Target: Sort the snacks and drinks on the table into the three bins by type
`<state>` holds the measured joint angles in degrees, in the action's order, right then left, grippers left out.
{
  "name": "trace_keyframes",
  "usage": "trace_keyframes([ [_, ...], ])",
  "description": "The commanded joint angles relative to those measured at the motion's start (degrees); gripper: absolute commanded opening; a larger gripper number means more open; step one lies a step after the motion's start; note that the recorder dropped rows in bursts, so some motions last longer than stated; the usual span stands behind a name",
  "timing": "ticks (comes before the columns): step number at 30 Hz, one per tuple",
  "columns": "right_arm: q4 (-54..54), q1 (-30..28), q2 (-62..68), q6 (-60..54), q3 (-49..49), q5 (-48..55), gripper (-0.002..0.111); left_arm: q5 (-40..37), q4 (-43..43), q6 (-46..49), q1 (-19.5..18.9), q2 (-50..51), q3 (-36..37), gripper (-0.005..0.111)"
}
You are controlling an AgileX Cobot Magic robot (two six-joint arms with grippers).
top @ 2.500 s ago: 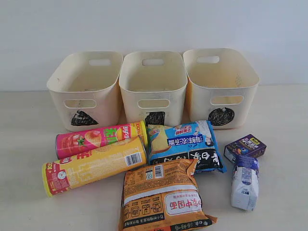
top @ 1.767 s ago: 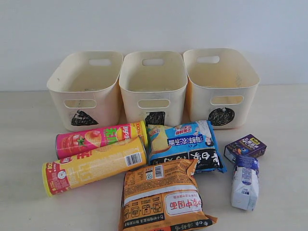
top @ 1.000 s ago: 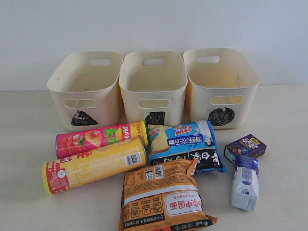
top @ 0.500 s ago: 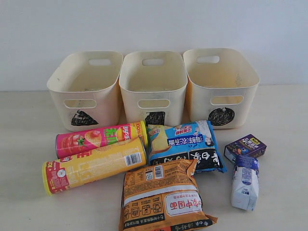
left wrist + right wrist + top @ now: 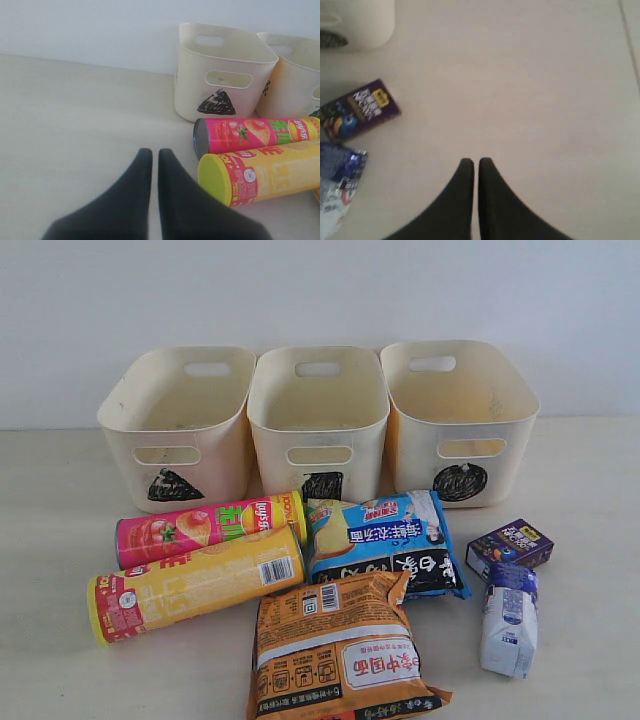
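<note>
Three cream bins, left (image 5: 180, 420), middle (image 5: 318, 420) and right (image 5: 460, 415), stand in a row at the back of the table (image 5: 50, 540). In front lie the pink canister (image 5: 205, 527), yellow canister (image 5: 195, 583), blue-black packet (image 5: 385, 540) and orange packet (image 5: 340, 650). The dark purple box (image 5: 510, 545) and white-and-blue pack (image 5: 508, 618) lie at the right. No gripper shows in the exterior view. My left gripper (image 5: 155, 155) is shut and empty, high over the table and well short of the yellow canister. My right gripper (image 5: 474, 162) is shut and empty, apart from the purple box (image 5: 360, 107).
A plain white wall rises behind the bins. Bare table stretches at the far left (image 5: 70, 115) and the far right (image 5: 530, 90). A thin seam (image 5: 629, 40) runs across the tabletop in the right wrist view.
</note>
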<state>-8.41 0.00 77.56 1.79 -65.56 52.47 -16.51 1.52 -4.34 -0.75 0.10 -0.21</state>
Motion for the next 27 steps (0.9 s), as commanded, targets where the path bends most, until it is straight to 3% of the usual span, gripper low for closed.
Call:
trace_keyframes([
  [1, 12.2, 0.0, 2.3, -7.7, -0.5, 5.5, 0.012, -0.2, 0.0, 0.3, -0.2, -0.1, 0.2, 0.004],
  [4, 20.4, 0.0, 2.6, -12.2, 2.8, 4.1, 0.043, -0.2, 0.0, 0.3, -0.2, -0.1, 0.2, 0.004],
  [8, 27.1, 0.0, 2.6, -16.0, 7.6, 1.4, 0.064, -0.2, 0.0, 0.3, -0.2, -0.1, 0.2, 0.004],
  [11, 28.0, 3.7, 4.3, -17.7, 9.4, 1.7, 0.076, -0.2, 0.0, 0.3, -0.2, -0.1, 0.2, 0.004],
  [14, 22.9, 9.4, 6.8, -9.8, 9.5, -1.6, 0.076, -0.2, 0.0, 0.3, -0.2, -0.1, 0.2, 0.004],
  [17, 10.6, 15.6, 11.7, 6.6, 9.5, -6.2, 0.076, -0.2, 0.0, 0.3, -0.2, -0.1, 0.2, 0.004],
  [27, 9.2, 20.5, 23.9, 12.8, 9.5, -16.9, 0.076, -0.2, 0.0, 0.3, -0.2, -0.1, 0.2, 0.004],
])
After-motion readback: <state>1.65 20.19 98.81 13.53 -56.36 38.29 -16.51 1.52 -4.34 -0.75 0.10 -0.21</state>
